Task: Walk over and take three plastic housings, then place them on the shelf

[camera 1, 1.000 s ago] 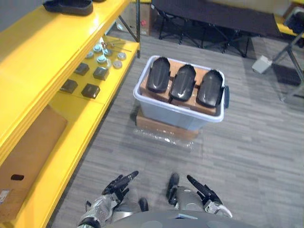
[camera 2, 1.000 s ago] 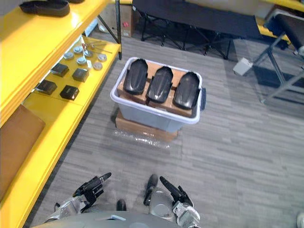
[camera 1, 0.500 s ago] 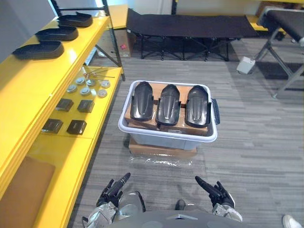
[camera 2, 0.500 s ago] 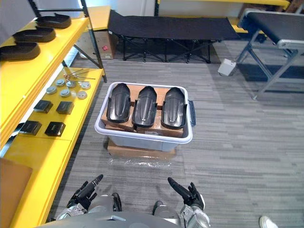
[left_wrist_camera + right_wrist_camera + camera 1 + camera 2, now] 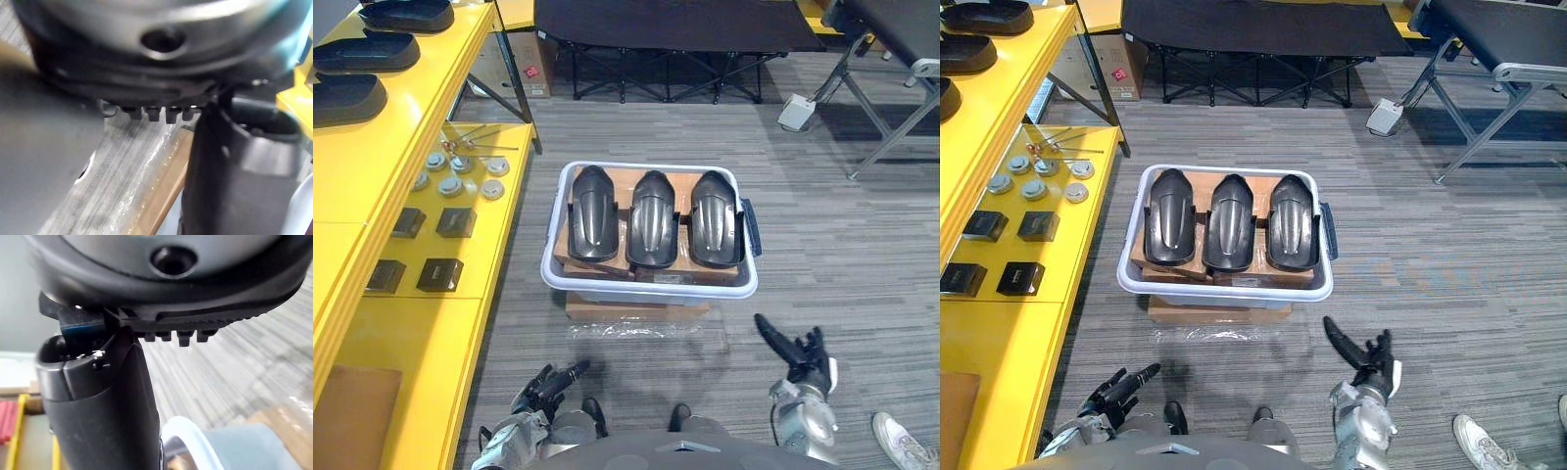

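Leftmost, yellow shelf (image 5: 382, 186), two levels. Upper level: dark moulded pieces (image 5: 347, 96) in a row along the edge. Lower level: round metal discs (image 5: 450, 182), small black boxes (image 5: 438, 274) in pairs, cardboard sheet (image 5: 333, 411) at the near end.

L. hand (image 5: 546, 384) sits low in the head views, near the shelf's outer edge, over grey carpet (image 5: 822, 245). Fingers are straight and spread, w/ nothing in them.

Centre: pale tub (image 5: 646, 291) w/ dark handle (image 5: 750, 227) on its right end. It stands on a flat cardboard box (image 5: 636, 307) w/ clear film (image 5: 636, 331) at its foot. Inside the tub: three plastic housings (image 5: 653, 219), black, side by side, lying on cardboard cartons (image 5: 612, 179) packed in the tub. Both hands are well apart from them. Beyond the tub: black folding cot (image 5: 666, 24).

R. hand (image 5: 803, 354) is nearer than the tub's right corner, fingers straight and splayed, empty. Its wrist view shows the tub's pale rim past the thumb.

Far right: small white box (image 5: 797, 112) on the carpet, metal-framed bench (image 5: 886, 39), a person's shoe (image 5: 901, 452) at the lower corner.
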You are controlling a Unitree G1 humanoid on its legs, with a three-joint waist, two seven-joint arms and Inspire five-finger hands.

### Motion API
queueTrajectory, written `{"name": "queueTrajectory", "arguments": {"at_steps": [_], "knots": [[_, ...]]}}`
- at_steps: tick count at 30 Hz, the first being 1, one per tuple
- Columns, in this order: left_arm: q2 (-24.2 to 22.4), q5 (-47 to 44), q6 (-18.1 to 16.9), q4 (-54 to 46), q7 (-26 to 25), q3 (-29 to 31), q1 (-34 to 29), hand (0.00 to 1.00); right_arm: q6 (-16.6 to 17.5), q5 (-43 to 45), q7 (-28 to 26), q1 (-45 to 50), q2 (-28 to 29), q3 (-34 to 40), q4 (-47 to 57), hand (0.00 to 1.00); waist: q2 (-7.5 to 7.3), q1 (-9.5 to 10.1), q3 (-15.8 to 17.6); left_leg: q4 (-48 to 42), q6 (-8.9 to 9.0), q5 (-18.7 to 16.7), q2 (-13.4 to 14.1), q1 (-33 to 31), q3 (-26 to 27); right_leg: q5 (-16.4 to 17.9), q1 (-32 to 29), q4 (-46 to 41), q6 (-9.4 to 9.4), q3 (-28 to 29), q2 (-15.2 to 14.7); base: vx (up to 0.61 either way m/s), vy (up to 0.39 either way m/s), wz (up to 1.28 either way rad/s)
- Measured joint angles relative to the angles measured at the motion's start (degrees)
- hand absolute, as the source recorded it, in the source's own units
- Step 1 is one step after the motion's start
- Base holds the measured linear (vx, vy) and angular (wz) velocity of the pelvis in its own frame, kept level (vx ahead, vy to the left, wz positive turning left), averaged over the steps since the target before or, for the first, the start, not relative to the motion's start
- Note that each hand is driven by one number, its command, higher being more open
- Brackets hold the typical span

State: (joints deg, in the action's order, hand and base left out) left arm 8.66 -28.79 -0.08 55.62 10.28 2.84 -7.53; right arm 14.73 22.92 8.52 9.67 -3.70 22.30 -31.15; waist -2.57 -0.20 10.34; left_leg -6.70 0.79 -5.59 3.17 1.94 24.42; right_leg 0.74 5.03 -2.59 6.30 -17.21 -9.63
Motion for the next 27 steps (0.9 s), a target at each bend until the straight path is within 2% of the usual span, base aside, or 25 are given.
{"name": "queueTrajectory", "arguments": {"at_steps": [4,7,10,12,14,17,19,22,27], "knots": [[0.5,2.4,0.1,0.0,0.4,1.0,-0.7,1.0,-1.3,0.4,-1.1,-2.1,-4.3,2.9,3.0,1.0,-0.39,-0.12,0.1,0.2,0.04,0.1,0.0,-0.7,0.5,-0.1,-1.4,-0.6,0.03,0.0,-0.1,-0.09,0.005,-0.12],[1.3,2.4,0.2,0.0,1.8,2.5,-0.8,1.0,-4.3,0.5,-1.7,-6.4,-8.4,4.0,3.6,1.0,-1.04,-0.12,0.8,-0.1,-0.82,0.6,-0.2,-4.4,-0.1,-0.1,-5.4,-1.3,0.06,-0.3,-0.3,-0.13,-0.004,0.0],[2.0,2.4,0.2,-0.1,2.4,2.5,-1.5,1.0,-7.0,1.0,-1.6,-12.3,-13.6,4.2,1.5,1.0,-0.79,0.01,2.8,-0.7,-1.31,0.9,-0.5,-6.7,-1.8,-0.3,-6.8,-1.5,-0.27,-1.7,-0.6,-0.18,-0.002,0.2],[1.9,2.5,0.3,-0.2,3.0,2.4,-1.8,1.0,-8.0,1.3,-1.5,-17.0,-17.2,4.2,-1.6,1.0,-0.03,0.01,4.0,-3.2,-1.75,0.4,-0.3,-9.9,-2.9,-0.2,-8.5,-2.0,-0.41,-3.3,-1.0,-0.19,0.023,0.31],[1.0,2.3,0.0,-2.3,4.1,2.4,-1.6,1.0,-9.6,3.5,-1.5,-24.3,-24.0,4.2,-8.9,1.0,2.32,0.23,6.9,-9.8,-2.89,-1.2,0.9,-15.7,-4.7,-0.1,-11.4,-4.4,-0.59,-4.8,-1.3,-0.2,0.068,0.4],[1.0,2.3,-1.1,-2.9,5.0,1.4,0.5,1.0,-10.7,5.6,-2.2,-30.9,-29.3,4.0,-17.7,1.0,4.69,1.68,9.8,-16.5,-3.85,-3.7,2.4,-20.1,-6.6,0.3,-13.1,-7.5,-1.02,-6.2,-1.2,-0.16,0.084,0.23],[1.1,2.1,-1.8,-3.3,5.2,1.3,1.3,1.0,-10.7,5.6,-3.5,-34.3,-30.7,3.9,-20.4,1.0,5.4,1.7,11.4,-18.8,-4.29,-4.5,2.6,-22.1,-7.2,0.8,-14.9,-10.1,-1.1,-6.3,-1.7,-0.12,0.108,0.12],[1.9,1.7,-2.6,-3.5,5.3,0.8,3.2,1.0,-10.7,5.5,-3.6,-37.7,-33.5,2.7,-21.9,1.0,5.44,1.78,14.2,-20.6,-4.57,-4.8,2.0,-24.9,-7.8,1.5,-18.1,-13.9,-1.08,-6.6,-3.3,-0.09,0.082,0.14],[2.1,0.5,-2.7,-3.4,5.2,-0.9,5.0,1.0,-11.9,4.3,-3.0,-43.4,-38.3,-1.1,-26.3,1.0,6.07,1.85,15.8,-21.1,-5.3,-4.3,0.1,-26.7,-8.4,2.9,-20.9,-18.3,-0.77,-6.9,-6.0,-0.05,0.052,0.14]]}}
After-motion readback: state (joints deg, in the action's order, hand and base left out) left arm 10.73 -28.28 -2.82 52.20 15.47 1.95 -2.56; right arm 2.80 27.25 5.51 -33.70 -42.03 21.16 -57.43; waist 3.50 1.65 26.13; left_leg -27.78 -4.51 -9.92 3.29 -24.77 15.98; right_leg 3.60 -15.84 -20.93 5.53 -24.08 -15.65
